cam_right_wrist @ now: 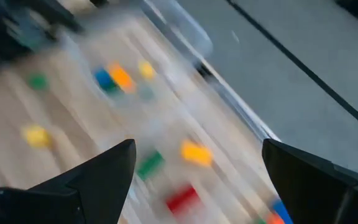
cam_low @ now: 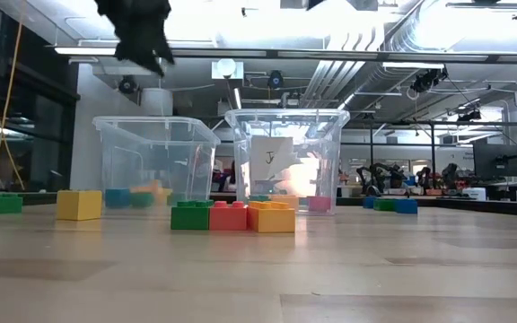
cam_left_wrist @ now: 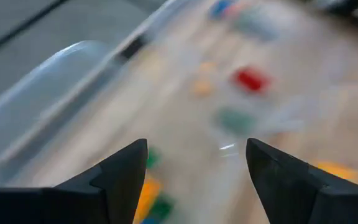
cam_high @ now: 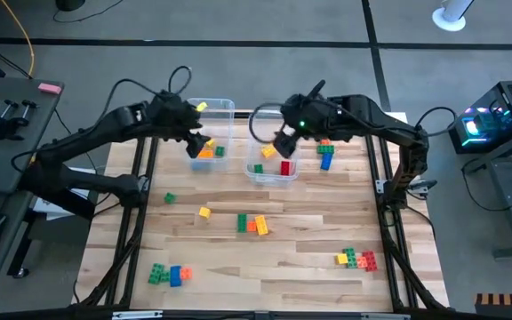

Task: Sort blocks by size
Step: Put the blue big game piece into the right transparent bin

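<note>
Two clear bins stand side by side at the far middle of the table. The left bin (cam_high: pixel 223 108) holds orange and green blocks (cam_high: pixel 210 153). The right bin (cam_high: pixel 269 178) holds a red block (cam_high: pixel 285 167), a yellow one and a green one. My left gripper (cam_high: pixel 196 144) hangs open and empty over the left bin; it also shows in its wrist view (cam_left_wrist: pixel 196 149) and at the top of the low view (cam_low: pixel 142 40). My right gripper (cam_high: pixel 283 142) hangs open and empty over the right bin, and shows in its wrist view (cam_right_wrist: pixel 196 152). Loose blocks lie on the table.
On the table lie a green block (cam_high: pixel 169 197), a yellow block (cam_high: pixel 204 212), a green-orange row (cam_high: pixel 252 224), a green-blue group (cam_high: pixel 169 274) near left, a yellow-green-red group (cam_high: pixel 356 260) near right, and blue-green blocks (cam_high: pixel 326 156) beside the right bin.
</note>
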### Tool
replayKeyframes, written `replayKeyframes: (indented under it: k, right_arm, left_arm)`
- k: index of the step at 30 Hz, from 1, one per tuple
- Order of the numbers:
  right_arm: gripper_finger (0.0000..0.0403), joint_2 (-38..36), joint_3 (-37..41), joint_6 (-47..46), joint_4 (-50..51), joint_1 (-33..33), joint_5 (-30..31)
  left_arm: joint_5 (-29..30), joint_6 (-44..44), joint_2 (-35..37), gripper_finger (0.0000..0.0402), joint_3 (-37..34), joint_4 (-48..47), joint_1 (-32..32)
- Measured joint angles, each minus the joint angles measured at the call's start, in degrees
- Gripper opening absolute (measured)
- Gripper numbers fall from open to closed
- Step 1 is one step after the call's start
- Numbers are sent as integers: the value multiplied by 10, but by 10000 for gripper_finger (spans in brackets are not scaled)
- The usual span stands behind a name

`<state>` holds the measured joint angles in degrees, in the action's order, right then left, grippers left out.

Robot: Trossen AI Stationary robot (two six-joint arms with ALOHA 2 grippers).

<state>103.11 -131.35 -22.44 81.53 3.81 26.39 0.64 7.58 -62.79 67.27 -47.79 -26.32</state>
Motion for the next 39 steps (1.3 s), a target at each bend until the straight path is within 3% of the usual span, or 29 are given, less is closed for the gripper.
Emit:
replayKeyframes:
  k: [3,8,12,15,19,21,24,27,39]
  right_arm:
    - [346,0,4,-62,97,-7,39]
    - [346,-62,131,-135,78,22,32]
    - [346,-149,325,-208,43,88,48]
    - [346,-228,479,-285,29,164,48]
    - [346,-321,683,-331,-107,258,-52]
    - [346,-347,765,-342,-212,274,-114]
    - [346,-347,854,-386,-329,268,-141]
    - [343,-318,895,-427,-413,249,-156]
    - [325,-186,873,-450,-432,220,-116]
  left_arm:
    - [-66,30,31,261,-6,47,17]
    - [-87,119,87,261,-70,192,72]
    - [-81,198,119,261,-128,274,125]
    - [-45,247,129,262,-163,308,164]
    - [6,286,130,262,-198,352,210]
    - [27,298,127,262,-207,381,228]
    - [47,309,124,262,-214,426,249]
    - [75,314,124,262,-215,456,262]
    - [96,314,124,262,-215,461,267]
